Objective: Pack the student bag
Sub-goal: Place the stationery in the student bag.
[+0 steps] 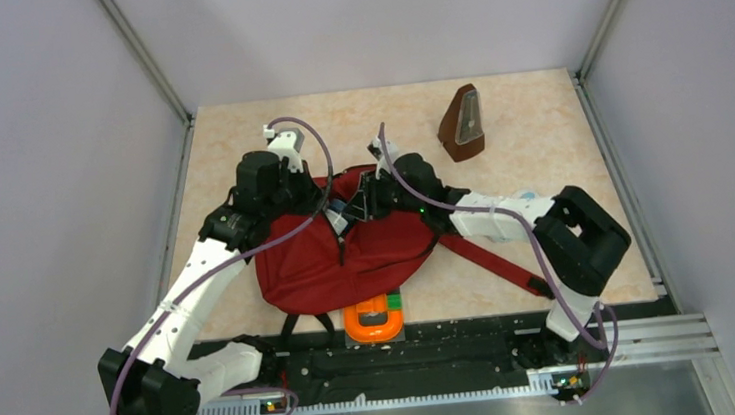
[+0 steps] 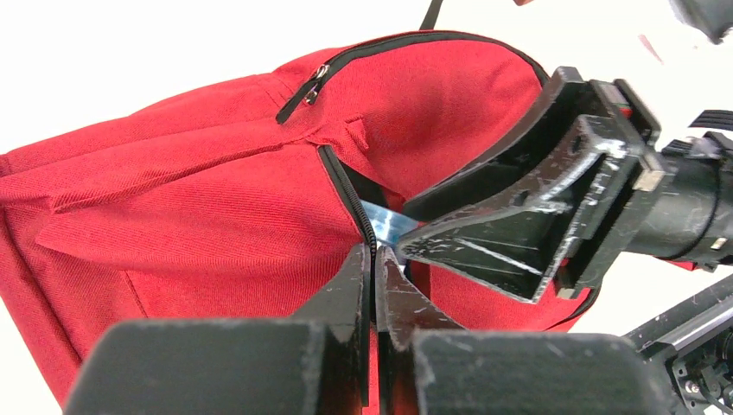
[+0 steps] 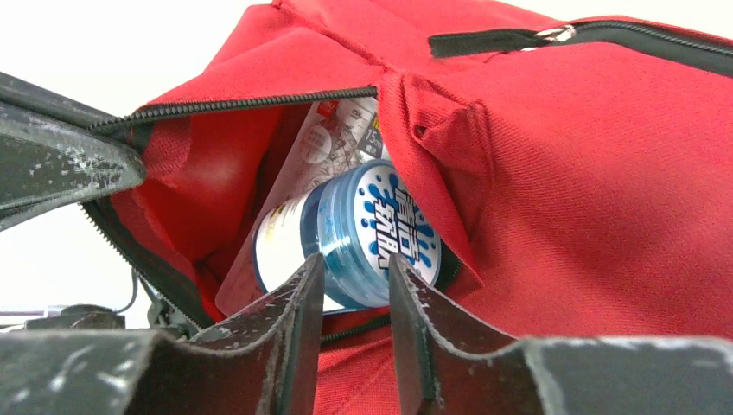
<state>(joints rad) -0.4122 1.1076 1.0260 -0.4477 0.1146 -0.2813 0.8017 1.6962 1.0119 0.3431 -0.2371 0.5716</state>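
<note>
Fingers of the right gripper stand a little apart with nothing between them, just in front of a round blue-capped container that lies inside the mouth of the student bag. The container's cap carries a white patch with blue splashes and bold blue characters that I cannot make out. Behind it stands a flat printed packet. On it the figure "75" can be read, but the rest of its print is too fine.

The left gripper is clenched on the black zipper edge of the bag's opening, and the right gripper's fingers point into the gap beside it.

From above, the left arm stretches from its base at the near left diagonally towards the far side, its wrist over the bag's far left part. The right arm folds at a raised elbow on the right, and its forearm runs left to the same opening.

The bag lies in the middle of the table, one red strap trailing to the near right. An orange U-shaped object sits at its near edge. A brown metronome stands well apart at the far right.
</note>
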